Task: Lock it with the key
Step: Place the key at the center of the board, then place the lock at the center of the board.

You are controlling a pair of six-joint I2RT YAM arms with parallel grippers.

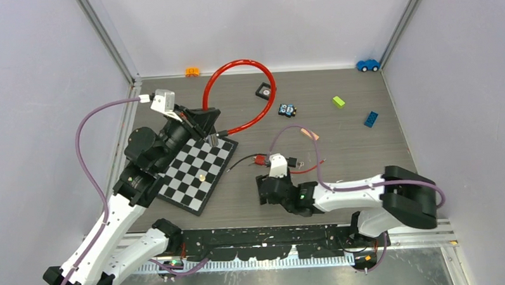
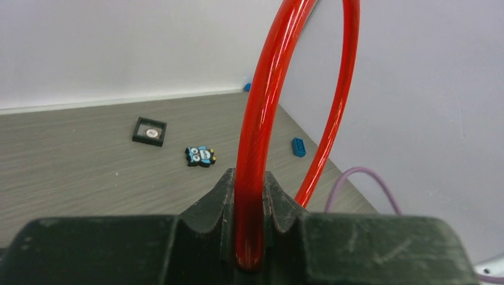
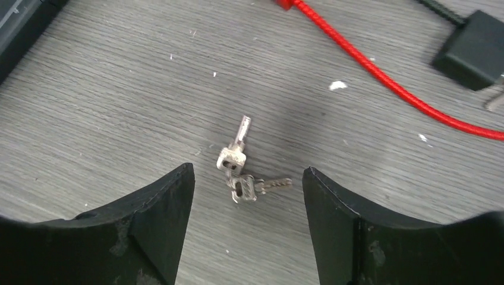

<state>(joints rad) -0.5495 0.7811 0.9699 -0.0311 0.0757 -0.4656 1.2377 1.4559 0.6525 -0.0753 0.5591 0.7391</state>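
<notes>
The left fingers [image 2: 214, 205] clamp the red cable lock [image 2: 261, 107] at the lower centre of the left wrist view, while the right fingers [image 3: 157, 214] stand apart, the keys [image 3: 233, 159] lying between them mid-frame on the counter [image 3: 119, 89].

Your left tool [image 1: 213, 139] [image 2: 248, 184] is clamped; your right tool [image 1: 264, 182] [image 3: 248, 173] stands open.
Your left arm [image 1: 122, 210] stretches up the left side, wrist raised and angled right, fingers pinched on the red cable [image 2: 261, 119]. Your right arm [image 1: 359, 192] folds leftward along the near side, tool pointing down just above the worktop [image 1: 364, 151], fingers wide and holding nothing.
</notes>
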